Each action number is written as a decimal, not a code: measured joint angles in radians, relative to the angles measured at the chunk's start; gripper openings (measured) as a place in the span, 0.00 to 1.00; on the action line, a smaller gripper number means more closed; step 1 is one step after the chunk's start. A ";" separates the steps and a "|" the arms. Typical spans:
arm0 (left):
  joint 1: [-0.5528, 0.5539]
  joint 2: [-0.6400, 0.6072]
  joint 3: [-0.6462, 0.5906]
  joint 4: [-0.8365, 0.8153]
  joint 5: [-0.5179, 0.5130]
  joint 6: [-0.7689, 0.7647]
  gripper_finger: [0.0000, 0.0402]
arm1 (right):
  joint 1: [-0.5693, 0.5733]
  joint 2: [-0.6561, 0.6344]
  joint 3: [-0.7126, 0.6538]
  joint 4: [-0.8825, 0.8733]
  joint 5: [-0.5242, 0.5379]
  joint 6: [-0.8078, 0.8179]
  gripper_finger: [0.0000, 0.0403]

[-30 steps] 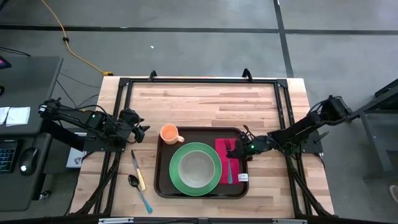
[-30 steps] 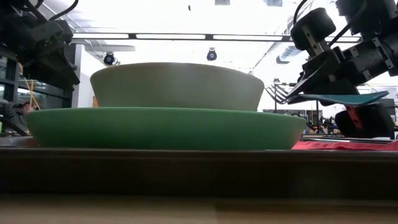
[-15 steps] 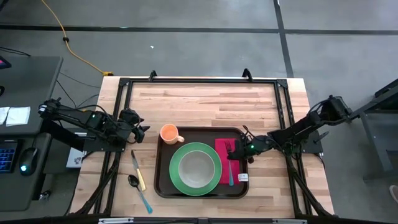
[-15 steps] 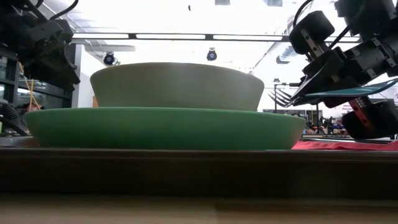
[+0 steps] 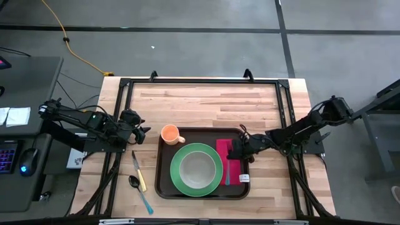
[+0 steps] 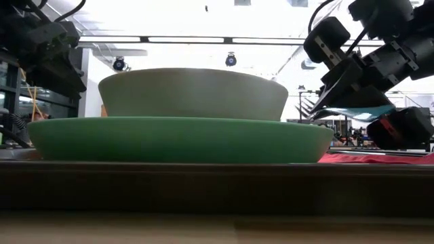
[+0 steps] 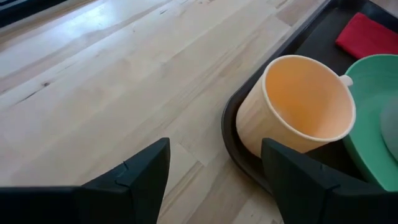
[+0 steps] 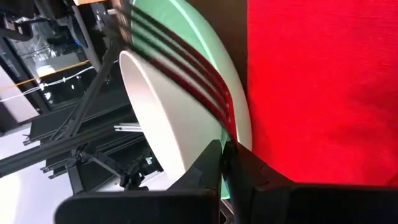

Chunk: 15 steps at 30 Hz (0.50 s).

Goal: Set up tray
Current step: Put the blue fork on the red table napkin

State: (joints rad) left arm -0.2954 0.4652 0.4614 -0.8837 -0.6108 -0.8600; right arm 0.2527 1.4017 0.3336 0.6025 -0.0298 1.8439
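Observation:
The dark brown tray (image 5: 160, 181) holds a green plate (image 5: 177, 170) with a pale bowl (image 5: 197, 167) on it. An orange cup (image 7: 298, 106) stands in the tray's far left corner and a red napkin (image 5: 221, 154) lies at its right. My right gripper (image 5: 239, 149) hovers over the napkin, shut on a fork (image 6: 346, 110) with a teal handle. My left gripper (image 5: 142, 131) waits open above the bare table just left of the cup, touching nothing. My right gripper pinches the fork's neck (image 8: 229, 134), just behind the tines, between its two fingers. It comes from the table's right, slanting down, with the fingers across the fork. The fork is lifted clear above the napkin (image 8: 323, 87), tines far, handle toward the near edge.
A knife (image 5: 139, 170) and a spoon (image 5: 139, 190) lie on the wooden table left of the tray. A small white tag (image 5: 244, 178) sits in the tray's near right corner. The table's far half is bare wood inside a black frame.
My right gripper has rolled and swung a little toward the plate, still shut on the fork. The fork has turned with it, and its handle end has dipped while staying clear of the napkin.

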 joint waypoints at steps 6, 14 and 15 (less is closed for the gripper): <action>0.000 0.000 0.000 0.000 0.001 0.003 0.71 | -0.018 0.000 0.000 0.000 -0.039 0.002 0.00; 0.000 0.000 0.000 0.006 0.002 0.018 0.70 | -0.040 0.000 0.000 -0.053 -0.107 -0.009 0.00; 0.000 0.000 0.000 0.006 0.002 0.018 0.70 | -0.044 0.000 0.000 -0.059 -0.119 -0.013 0.00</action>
State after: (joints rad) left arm -0.2953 0.4652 0.4618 -0.8776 -0.6090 -0.8417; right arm 0.2086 1.4017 0.3338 0.5431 -0.1483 1.8308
